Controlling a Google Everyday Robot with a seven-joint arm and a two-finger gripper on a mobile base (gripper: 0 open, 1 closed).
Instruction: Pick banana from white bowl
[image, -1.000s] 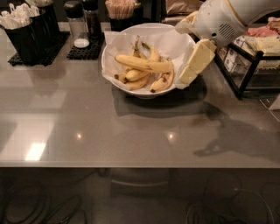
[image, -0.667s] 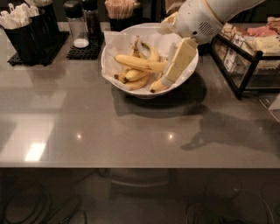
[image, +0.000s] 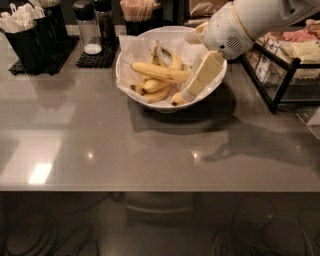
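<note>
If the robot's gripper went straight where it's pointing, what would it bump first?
Probably a short banana near the front rim: the gripper points down-left into the white bowl, its tip close to that banana's end. The long banana lies just above that line, though depth is hard to judge.

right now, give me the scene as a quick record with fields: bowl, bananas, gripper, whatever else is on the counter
surface: grey counter
white bowl: back centre of the counter, lined with crinkled white paper
banana: the longest one, lying across the top of the pile in the bowl
shorter bananas: under and behind it
gripper: inside the bowl's right side, angled down, tip by the banana's right end
contact with banana: cannot tell
left of bowl: shaker, black cutlery holder
right of bowl: black wire rack
</note>
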